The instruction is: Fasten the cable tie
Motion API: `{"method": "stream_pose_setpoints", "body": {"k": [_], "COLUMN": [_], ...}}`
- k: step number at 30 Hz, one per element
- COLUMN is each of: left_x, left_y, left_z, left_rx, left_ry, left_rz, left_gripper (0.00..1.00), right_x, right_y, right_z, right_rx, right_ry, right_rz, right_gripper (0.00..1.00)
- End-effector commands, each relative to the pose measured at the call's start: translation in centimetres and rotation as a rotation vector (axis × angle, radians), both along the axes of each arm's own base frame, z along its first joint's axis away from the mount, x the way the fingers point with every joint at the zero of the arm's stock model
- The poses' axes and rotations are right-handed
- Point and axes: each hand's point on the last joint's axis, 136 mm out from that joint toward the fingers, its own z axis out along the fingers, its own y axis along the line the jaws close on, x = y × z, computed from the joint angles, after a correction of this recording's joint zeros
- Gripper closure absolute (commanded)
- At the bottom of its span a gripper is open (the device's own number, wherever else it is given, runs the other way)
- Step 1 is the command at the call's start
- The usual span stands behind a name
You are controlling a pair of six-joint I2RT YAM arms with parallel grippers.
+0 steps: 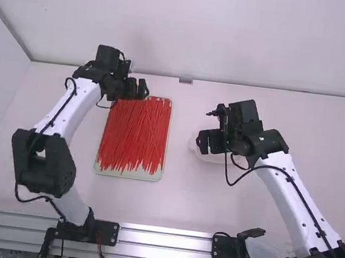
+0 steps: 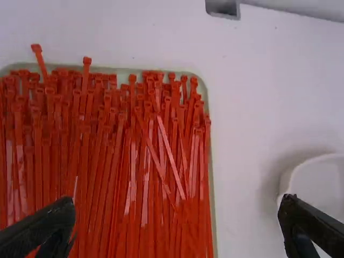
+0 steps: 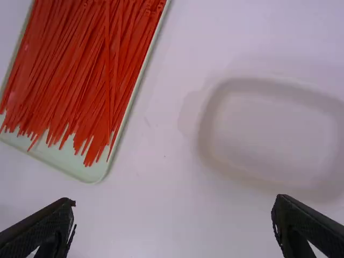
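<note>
Above the far end of the tray, the left gripper (image 2: 174, 235) hangs with its fingers spread wide and nothing between them. One finger stands over the pile; the other is also above the tray's far end. Directly under it lie the red cable ties (image 2: 107, 161), a dense loose heap on the pale green tray (image 1: 128, 174), square heads toward the far table edge and pointed tails toward the arms' bases. Neither fingertip touches the heap.

The right gripper (image 3: 173, 230), equally wide and empty, hovers over the white table (image 1: 245, 199) beside the tray, with a shallow white container (image 3: 274, 129) just beyond it.

By my judgement the task is barely begun. No tie is separated from the heap, none is held, and none is looped. Still to do: single out one tie, lift it, feed its tail through its head and pull it tight.
</note>
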Motion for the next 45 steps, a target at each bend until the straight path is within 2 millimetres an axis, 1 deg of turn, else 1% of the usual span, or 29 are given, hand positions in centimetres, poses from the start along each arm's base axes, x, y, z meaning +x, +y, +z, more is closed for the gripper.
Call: {"method": "stream_pose_setpoints", "body": {"k": [1, 5, 6, 9, 11, 13, 15, 16, 17, 18, 20, 21, 22, 24, 25, 26, 28, 34, 37, 40, 43, 45], "left_x": [1.9, 4.6, 4.7, 6.3, 6.9, 7.7, 8.1, 8.4, 8.4, 8.6, 8.8, 8.8, 8.9, 8.8, 8.8, 8.7, 8.7, 8.7, 8.6, 8.6, 8.6, 8.6], "left_y": [-0.3, 0.0, 0.0, 0.4, 0.6, 0.4, -0.1, -0.3, -0.5, -1.0, -1.5, -2.0, -2.2, -2.4, -2.4, -2.4, -2.4, -1.2, -0.6, -0.6, -0.5, -0.4], "left_z": [0.1, -1.4, -1.4, -3.2, -4.2, -5.8, -6.8, -7.8, -8.2, -9.1, -9.8, -10.6, -11.2, -12.1, -12.8, -13.2, -13.5, -13.8, -14.0, -14.0, -14.0, -14.0], "left_rx": [-0.004, 0.005, 0.004, -0.005, -0.007, -0.025, -0.04, -0.042, -0.044, -0.05, -0.056, -0.051, -0.041, -0.025, -0.008, 0.0, 0.007, 0.051, 0.073, 0.075, 0.076, 0.08], "left_ry": [-0.006, 0.0, -0.001, 0.009, 0.014, 0.025, 0.034, 0.045, 0.049, 0.059, 0.064, 0.071, 0.077, 0.09, 0.101, 0.108, 0.111, 0.117, 0.118, 0.12, 0.121, 0.121], "left_rz": [0.018, 0.057, 0.057, 0.115, 0.144, 0.163, 0.168, 0.178, 0.18, 0.171, 0.16, 0.153, 0.154, 0.172, 0.186, 0.19, 0.192, 0.255, 0.271, 0.271, 0.281, 0.283], "left_gripper": [0.01, 0.01, 0.01, 0.0, 0.0, 0.04, 0.07, 0.07, 0.08, 0.1, 0.13, 0.14, 0.18, 0.21, 0.27, 0.3, 0.33, 0.44, 0.47, 0.5, 0.57, 0.58], "right_x": [0.3, 0.4, 0.4, 0.3, 0.2, 0.1, 0.1, 0.2, 0.2, 0.2, 0.1, 0.1, 0.1, 0.2, 0.2, 0.2, 0.1, 0.1, 0.0, 0.0, 0.1, 0.1], "right_y": [0.3, -0.3, -0.3, -0.8, -0.8, -0.8, -0.8, -0.8, -0.8, -0.8, -0.7, -0.7, -0.8, -0.8, -0.9, -0.9, -0.9, -0.9, -0.9, -0.9, -1.0, -1.2], "right_z": [0.7, 0.6, 0.6, 0.4, 0.3, 0.3, 0.3, 0.3, 0.3, 0.3, 0.3, 0.3, 0.3, 0.3, 0.3, 0.3, 0.3, 0.2, 0.2, 0.2, 0.2, 0.2], "right_rx": [0.008, 0.004, 0.004, 0.007, 0.003, 0.002, 0.002, 0.002, 0.002, 0.002, 0.002, 0.003, 0.001, -0.001, 0.0, 0.0, -0.003, -0.005, -0.005, -0.005, -0.012, -0.018], "right_ry": [-0.012, -0.004, -0.003, 0.019, 0.024, 0.024, 0.022, 0.022, 0.023, 0.024, 0.023, 0.023, 0.022, 0.022, 0.023, 0.023, 0.026, 0.027, 0.027, 0.027, 0.025, 0.023], "right_rz": [0.007, -0.012, -0.014, -0.044, -0.043, -0.039, -0.038, -0.04, -0.041, -0.042, -0.038, -0.039, -0.04, -0.041, -0.043, -0.042, -0.041, -0.039, -0.039, -0.039, -0.044, -0.048], "right_gripper": [0.02, 0.02, 0.02, 0.02, 0.02, 0.02, 0.02, 0.02, 0.02, 0.02, 0.02, 0.02, 0.02, 0.02, 0.02, 0.02, 0.02, 0.02, 0.02, 0.02, 0.02, 0.02]}}
